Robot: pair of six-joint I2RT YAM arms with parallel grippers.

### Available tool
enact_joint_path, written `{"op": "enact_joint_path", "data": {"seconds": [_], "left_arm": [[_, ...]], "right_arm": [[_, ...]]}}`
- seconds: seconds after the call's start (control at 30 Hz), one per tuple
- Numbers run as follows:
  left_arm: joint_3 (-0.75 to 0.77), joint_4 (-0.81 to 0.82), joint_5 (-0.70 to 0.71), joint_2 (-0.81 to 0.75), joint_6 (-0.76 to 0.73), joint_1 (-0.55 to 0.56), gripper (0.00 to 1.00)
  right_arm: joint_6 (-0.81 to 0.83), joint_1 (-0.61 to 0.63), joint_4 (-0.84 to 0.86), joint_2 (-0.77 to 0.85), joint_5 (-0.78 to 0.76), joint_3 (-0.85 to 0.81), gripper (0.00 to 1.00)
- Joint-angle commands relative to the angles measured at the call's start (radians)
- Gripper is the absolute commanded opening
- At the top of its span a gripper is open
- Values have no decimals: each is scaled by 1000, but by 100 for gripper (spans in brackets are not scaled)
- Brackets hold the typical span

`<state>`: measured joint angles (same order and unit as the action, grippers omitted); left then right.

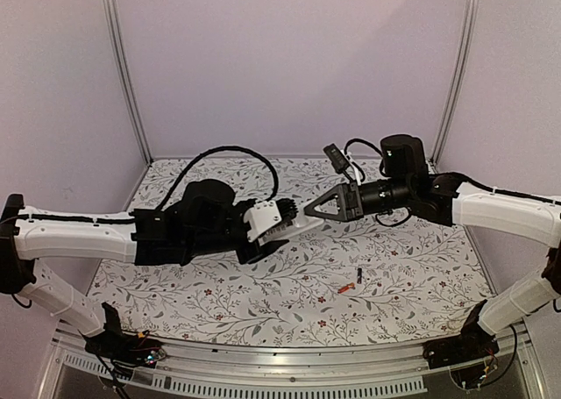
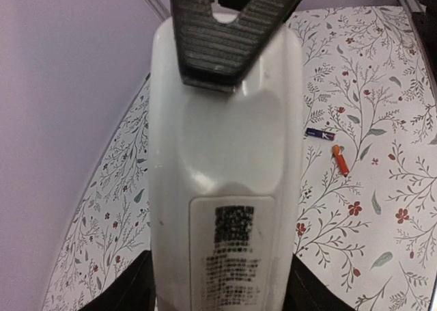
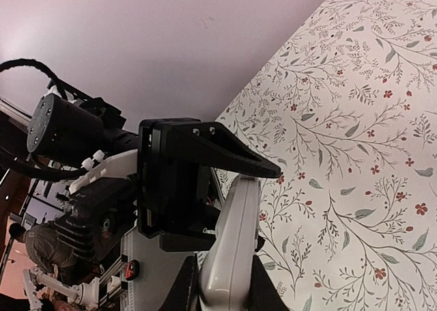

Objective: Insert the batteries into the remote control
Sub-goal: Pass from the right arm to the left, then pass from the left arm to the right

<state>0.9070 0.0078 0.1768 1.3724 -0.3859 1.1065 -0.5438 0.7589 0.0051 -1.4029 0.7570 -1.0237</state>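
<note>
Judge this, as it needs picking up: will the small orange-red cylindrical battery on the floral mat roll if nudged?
Probably: the small orange-red cylindrical battery lies on its side on the flat floral mat. It is likely light, being so tiny.

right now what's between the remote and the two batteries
Nothing: only bare floral table lies between the remote control and the black battery and orange-red battery. The top external view shows it; the left wrist view agrees.
</note>
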Motion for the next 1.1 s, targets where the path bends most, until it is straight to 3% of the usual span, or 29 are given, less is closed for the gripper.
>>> {"op": "enact_joint_path", "data": {"seconds": [0.0,0.17,0.23,0.47,0.67,1.07], "left_arm": [[23,33,49,10,-37,19,56],[30,29,34,13,-25,19,40],[29,26,33,13,-34,19,38],[54,-46,45,31,-81,19,38],[67,-98,47,33,-155,19,36],[66,-130,-2,34,-252,18,34]], "right_arm": [[-19,-4,32,-16,33,7,5],[-21,-4,38,-25,27,7,38],[-24,-4,38,-28,26,7,44],[-17,-4,9,-52,31,-1,46],[28,-4,-115,-91,25,-43,40],[83,5,-187,-144,103,-80,32]]}}
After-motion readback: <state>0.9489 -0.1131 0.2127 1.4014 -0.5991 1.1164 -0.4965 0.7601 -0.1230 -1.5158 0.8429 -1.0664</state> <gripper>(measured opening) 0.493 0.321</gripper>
